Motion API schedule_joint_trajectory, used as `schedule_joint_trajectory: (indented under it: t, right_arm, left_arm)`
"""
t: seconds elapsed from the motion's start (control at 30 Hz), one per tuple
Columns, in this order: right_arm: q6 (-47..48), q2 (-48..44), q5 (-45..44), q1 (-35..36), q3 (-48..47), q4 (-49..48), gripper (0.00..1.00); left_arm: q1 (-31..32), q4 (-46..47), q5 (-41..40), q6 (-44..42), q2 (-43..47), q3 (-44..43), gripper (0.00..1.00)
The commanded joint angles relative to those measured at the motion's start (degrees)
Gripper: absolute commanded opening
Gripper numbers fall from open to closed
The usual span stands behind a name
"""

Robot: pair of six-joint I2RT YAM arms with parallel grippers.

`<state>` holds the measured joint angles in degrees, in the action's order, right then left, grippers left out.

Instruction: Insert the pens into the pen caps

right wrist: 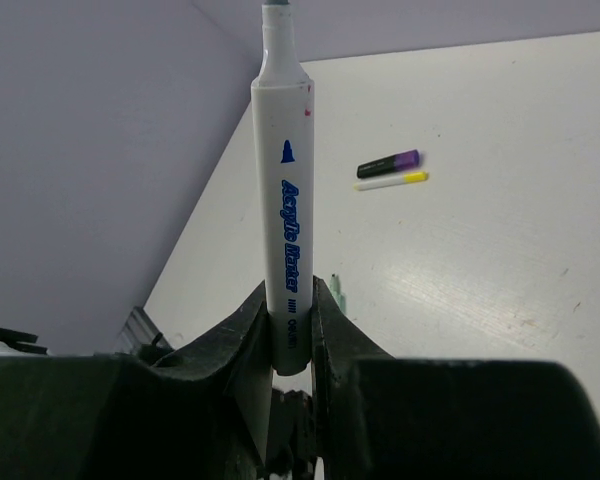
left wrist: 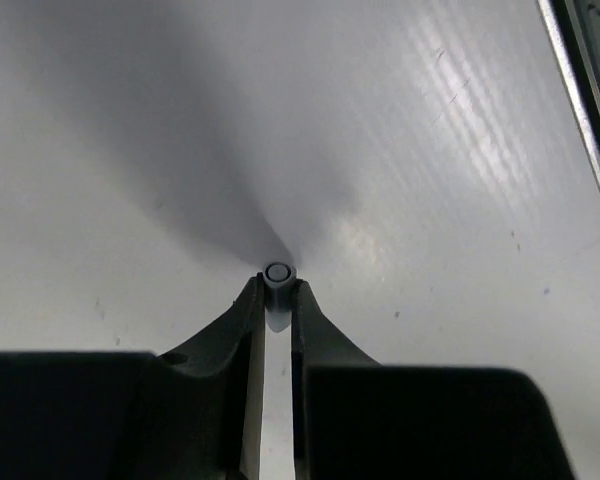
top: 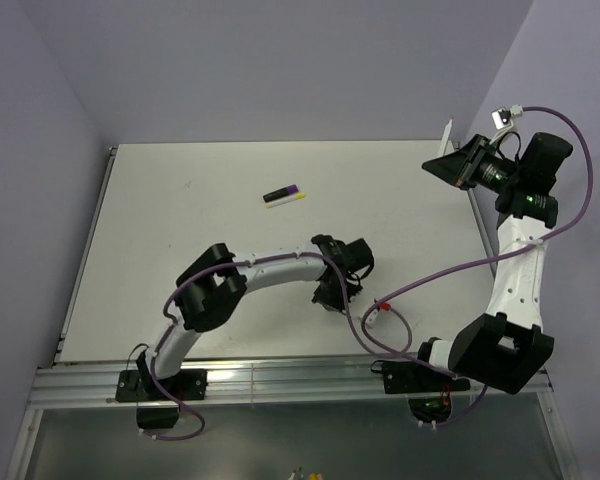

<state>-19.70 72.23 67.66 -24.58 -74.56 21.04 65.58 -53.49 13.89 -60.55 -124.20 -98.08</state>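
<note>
My left gripper (left wrist: pixel 277 289) is pinching the stubby grey plastic cap (left wrist: pixel 277 272), likely slippery; my right gripper (right wrist: pixel 291 300) is clamping the stiff grey-white pen (right wrist: pixel 285 150) low.

The top camera sits high above and behind the arm bases (top: pixel 160 385), looking down and forward over the whole table (top: pixel 180 250). The left wrist camera hangs very near the table's near middle, facing down past its jaws and the grey cap (left wrist: pixel 277 272) they pinch. The right wrist camera, raised at the right, looks past the grey-white pen (right wrist: pixel 285 200) in its jaws toward the far left, sharing with the top view the black-and-purple pen (right wrist: pixel 388 164) and pale yellow pen (right wrist: pixel 391 182) at the far middle.
</note>
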Motion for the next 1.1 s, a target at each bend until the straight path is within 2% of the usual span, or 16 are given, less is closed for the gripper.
schedule_joint_trajectory:
  t: [0.0, 0.13, 0.27, 0.33, 0.37, 0.4, 0.5, 0.53, 0.6, 0.63, 0.67, 0.83, 0.87, 0.93, 1.07]
  right_arm:
    - [0.1, 0.6, -1.4, 0.7, -6.3, -1.3, 0.00]
    - [-0.3, 3.2, -2.5, 2.9, -11.1, -1.4, 0.00]
    - [0.7, 4.8, -2.7, 6.1, -16.0, -1.5, 0.00]
    - [1.9, 4.9, -3.1, 9.0, -17.6, -1.4, 0.00]
    - [2.8, 4.8, -3.3, 10.0, -17.7, -1.4, 0.00]
    - [3.3, 4.7, -3.5, 11.0, -17.5, -1.4, 0.00]
    - [5.5, 3.9, -5.3, 16.6, -15.4, -1.1, 0.00]
    - [7.0, 3.2, -7.2, 19.8, -14.5, -1.1, 0.00]
    - [9.1, 1.5, -9.2, 23.2, -11.9, -1.3, 0.00]
    - [11.1, 0.8, -10.5, 24.8, -11.0, -1.3, 0.00]
    - [12.0, 0.5, -13.4, 29.5, -9.5, -1.2, 0.00]
    - [15.4, -1.4, -20.3, 39.6, -6.1, 0.0, 0.00]
    - [15.9, -1.3, -22.9, 41.1, -5.4, 0.4, 0.00]
    - [18.7, -0.6, -24.8, 46.3, -5.3, 3.2, 0.00]
    - [19.1, -0.9, -24.9, 51.6, -3.7, 3.0, 0.00]
  left_arm:
    - [-6.2, -1.2, 12.5, 8.1, 8.2, -2.5, 0.00]
    - [-11.3, -0.4, 17.4, 16.0, 14.2, -3.5, 0.00]
    - [-16.9, 4.4, 19.5, 27.8, 22.1, -3.8, 0.00]
    - [-20.6, 10.8, 21.0, 33.1, 27.5, -2.6, 0.00]
    - [-22.2, 14.0, 20.9, 40.6, 29.5, -1.8, 0.00]
    - [-25.6, 20.6, 21.2, 44.4, 31.5, 0.1, 0.00]
    - [-33.3, 30.8, 23.2, 59.6, 39.1, 3.3, 0.00]
    - [-35.0, 36.8, 23.8, 67.7, 42.5, 4.0, 0.00]
    - [-40.1, 43.8, 24.0, 75.1, 45.4, 6.9, 0.00]
    - [-41.5, 50.7, 24.1, 82.1, 47.8, 8.1, 0.00]
    - [-43.9, 52.9, 23.6, 85.5, 48.8, 10.5, 0.00]
    - [-47.0, 67.2, 23.4, 102.4, 52.3, 14.9, 0.00]
    - [-47.1, 74.9, 25.6, 104.3, 52.6, 17.4, 0.00]
    - [-46.7, 82.4, 26.0, 111.2, 53.3, 20.9, 0.00]
    - [-44.2, 88.3, 26.2, 113.7, 52.7, 24.6, 0.00]
